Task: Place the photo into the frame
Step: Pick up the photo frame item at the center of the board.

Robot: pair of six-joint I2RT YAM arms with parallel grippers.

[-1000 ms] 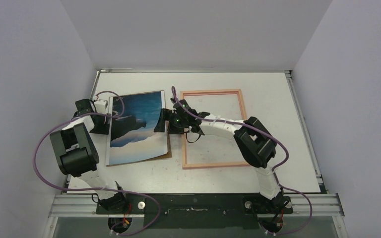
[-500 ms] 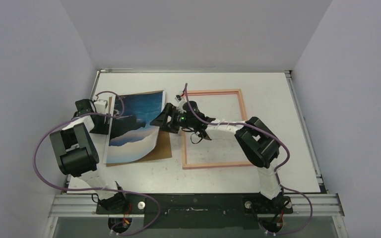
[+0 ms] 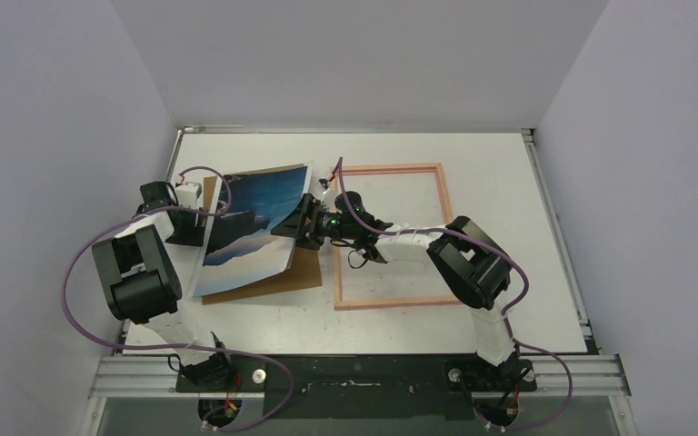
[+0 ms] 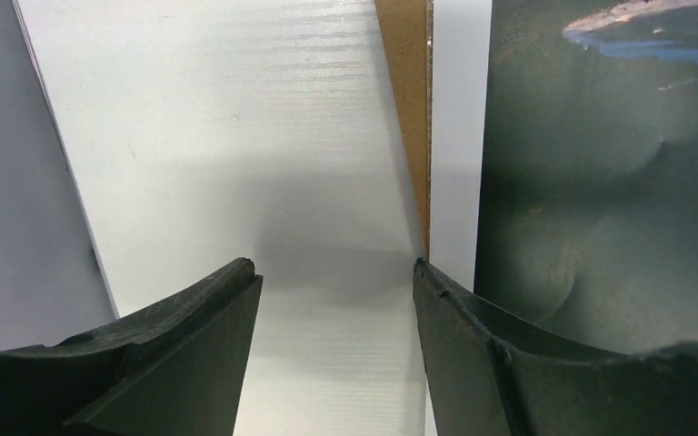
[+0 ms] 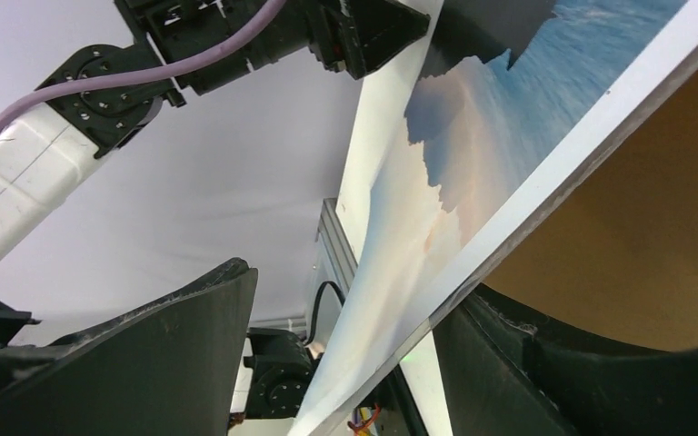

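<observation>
The photo (image 3: pixel 245 222), blue sky with pale clouds, lies tilted at the left of the table with its right edge raised off the brown backing board (image 3: pixel 282 277). My right gripper (image 3: pixel 294 227) is open around that raised edge. In the right wrist view the photo (image 5: pixel 473 154) rests on the right finger (image 5: pixel 545 381), and the left finger stands apart from it. My left gripper (image 3: pixel 204 216) is open at the photo's left edge, with only bare table between its fingers (image 4: pixel 191 354). There the photo (image 4: pixel 600 182) passes beside the right finger. The pink frame (image 3: pixel 389 168) lies flat to the right, with nothing inside it.
The brown backing board (image 4: pixel 407 100) (image 5: pixel 636 245) lies under the photo and sticks out at its near right corner. The right arm's forearm (image 3: pixel 400 238) crosses the frame's left rail. The left arm (image 5: pixel 82 100) is close to the left of the photo. Grey walls enclose the white table (image 3: pixel 509 300).
My right gripper has slid left under the photo's right edge and lifted it higher. The photo now tilts up toward the right, baring more of the brown board. The left arm has barely moved.
</observation>
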